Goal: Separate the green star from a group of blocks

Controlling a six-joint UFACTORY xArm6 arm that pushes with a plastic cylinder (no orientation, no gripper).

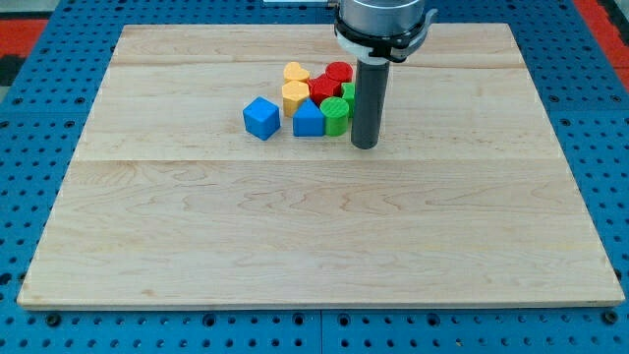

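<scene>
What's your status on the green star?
My tip down on the board, at the cluster's right edge. Green star mostly hidden behind the rod, not yet separated. Green cylinder, red blocks packed against it.

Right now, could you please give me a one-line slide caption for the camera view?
My tip rests just right of a block cluster holding the partly hidden green star, with a blue cube standing slightly apart at left.

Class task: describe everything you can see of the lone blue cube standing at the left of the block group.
The blue cube is a small, solid, matte block that looks like painted wood or plastic. It sits flat on the wooden board, turned so one corner faces the view's bottom. It stands slightly apart at the view's left of the cluster, nearest the yellow hexagonal block; nothing visibly touches it. My tip rests beyond the cluster's right side.
</scene>
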